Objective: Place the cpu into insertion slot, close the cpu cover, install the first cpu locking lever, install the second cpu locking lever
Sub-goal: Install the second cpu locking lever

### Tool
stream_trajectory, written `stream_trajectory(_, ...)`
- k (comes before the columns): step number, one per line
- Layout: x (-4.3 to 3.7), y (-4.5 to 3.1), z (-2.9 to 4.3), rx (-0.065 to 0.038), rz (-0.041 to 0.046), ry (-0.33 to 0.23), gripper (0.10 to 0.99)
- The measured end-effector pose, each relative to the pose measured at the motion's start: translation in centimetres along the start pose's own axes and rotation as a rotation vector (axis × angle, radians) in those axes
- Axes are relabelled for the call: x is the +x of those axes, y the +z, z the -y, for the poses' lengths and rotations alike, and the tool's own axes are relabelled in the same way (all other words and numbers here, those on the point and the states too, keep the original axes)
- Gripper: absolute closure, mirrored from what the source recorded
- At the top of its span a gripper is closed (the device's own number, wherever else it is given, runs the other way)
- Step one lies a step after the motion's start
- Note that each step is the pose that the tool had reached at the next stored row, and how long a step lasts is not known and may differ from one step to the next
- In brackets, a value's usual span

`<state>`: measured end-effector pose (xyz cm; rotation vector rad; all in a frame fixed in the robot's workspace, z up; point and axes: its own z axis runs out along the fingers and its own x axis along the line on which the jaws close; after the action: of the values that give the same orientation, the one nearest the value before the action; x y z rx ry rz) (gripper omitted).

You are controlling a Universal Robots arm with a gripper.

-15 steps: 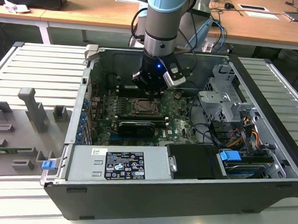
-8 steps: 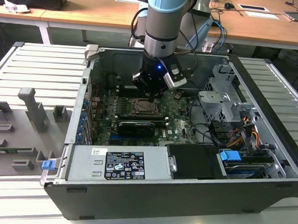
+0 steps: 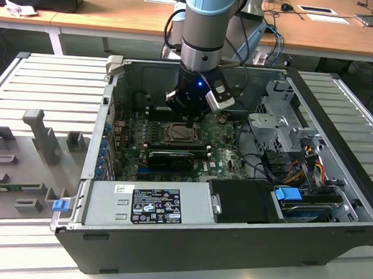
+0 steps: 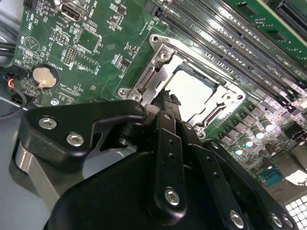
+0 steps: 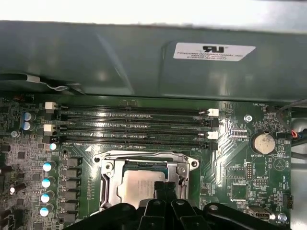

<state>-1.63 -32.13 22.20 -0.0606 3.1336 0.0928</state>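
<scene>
Judging by the wrist views, you are between the first two steps: the cpu already lies flat in the slot, its pale top showing through the silver frame. Whether the cover is fully down over it or merely resting, you cannot tell from here; the plate around the chip looks low and level, but no lever can be made out clearly.

Your gripper hangs right over the socket, its tips at the chip's edge nearest the wrist. The jaws look drawn together to a narrow point, with nothing between them. Whether the tips touch the chip or the frame is hidden by the fingers themselves.

The next move, as I judge it, calls for a gentle, square press, since the socket pins under the chip will not forgive a sideways shove.

In the exterior view the gripper stands just above the socket on the board.
</scene>
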Motion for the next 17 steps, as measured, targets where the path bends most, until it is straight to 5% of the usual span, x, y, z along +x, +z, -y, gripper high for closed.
stream_trajectory(9,0.04,-0.26,0.82,0.000,0.0000,0.000,0.980)
stream_trajectory(14,0.02,-1.92,0.80,0.000,0.0000,0.000,0.980)
stream_trajectory(17,0.04,-2.00,1.38,0.000,0.0000,0.000,0.980)
